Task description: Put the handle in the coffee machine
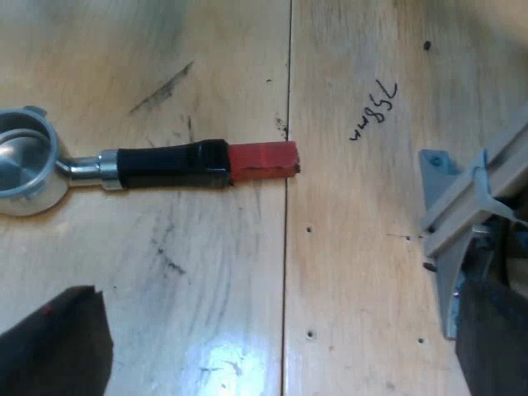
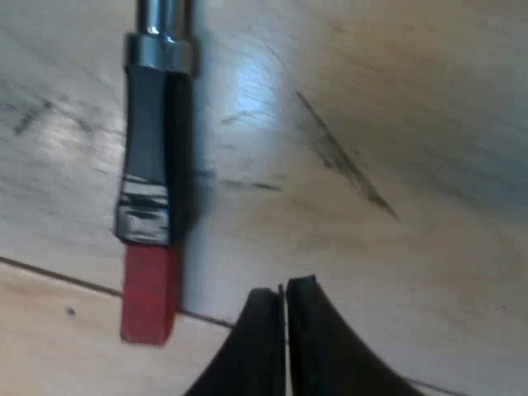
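Note:
The metal holder lies flat on the wooden table. Its round metal basket (image 1: 18, 165) joins a black handle (image 1: 169, 165) that ends in a red tip (image 1: 262, 160). My left gripper (image 1: 276, 346) hangs above the table short of the handle, open, its fingers (image 1: 58, 342) set wide apart with nothing between them. In the right wrist view the black handle (image 2: 153, 148) and red tip (image 2: 150, 293) lie close beside my right gripper (image 2: 285, 318). That gripper is shut, fingertips pressed together on nothing, a short gap away from the red tip.
The table is pale wooden boards with a dark seam (image 1: 287, 247) running past the red tip. There is handwriting (image 1: 373, 111) on one board, and small holes and scuff marks are scattered around.

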Controlling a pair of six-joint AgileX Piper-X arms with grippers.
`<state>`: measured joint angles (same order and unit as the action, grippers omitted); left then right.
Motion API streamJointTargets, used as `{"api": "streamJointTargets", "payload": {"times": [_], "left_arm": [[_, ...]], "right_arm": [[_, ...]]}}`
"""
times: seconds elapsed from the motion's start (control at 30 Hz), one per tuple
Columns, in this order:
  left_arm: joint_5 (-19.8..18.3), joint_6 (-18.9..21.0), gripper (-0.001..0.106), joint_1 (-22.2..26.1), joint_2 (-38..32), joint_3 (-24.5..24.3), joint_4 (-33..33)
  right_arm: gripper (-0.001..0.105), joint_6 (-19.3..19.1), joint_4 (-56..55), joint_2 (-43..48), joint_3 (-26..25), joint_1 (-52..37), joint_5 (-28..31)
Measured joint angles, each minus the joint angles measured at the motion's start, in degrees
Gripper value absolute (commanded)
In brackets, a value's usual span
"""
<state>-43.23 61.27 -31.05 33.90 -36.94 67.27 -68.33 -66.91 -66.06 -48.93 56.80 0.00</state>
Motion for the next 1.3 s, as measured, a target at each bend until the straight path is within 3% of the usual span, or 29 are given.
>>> {"api": "streamJointTargets", "payload": {"times": [0.1,0.23,0.47,0.77,1.1,1.3], "left_arm": [[0.0,0.0,0.086,0.0,0.6,0.0,-1.1],[0.0,0.0,0.086,0.0,0.6,0.0,-3.0],[0.0,0.0,0.086,0.0,0.6,0.0,-4.6],[0.0,0.1,0.086,0.0,0.6,1.4,-6.6],[0.0,1.2,0.086,0.0,0.6,1.7,-6.6],[0.0,1.2,0.086,0.0,0.6,1.7,-6.6]], "right_arm": [[0.0,0.8,2.3,-0.8,0.0,0.0,0.9],[0.0,5.9,4.0,-2.0,0.2,0.0,1.1],[0.0,9.7,7.0,-3.8,6.3,0.0,1.1],[0.0,10.1,15.0,-3.8,11.4,0.0,0.6],[0.0,10.4,16.7,-4.0,12.9,0.0,0.0],[0.0,10.8,20.0,-9.7,13.2,0.0,-4.5]]}}
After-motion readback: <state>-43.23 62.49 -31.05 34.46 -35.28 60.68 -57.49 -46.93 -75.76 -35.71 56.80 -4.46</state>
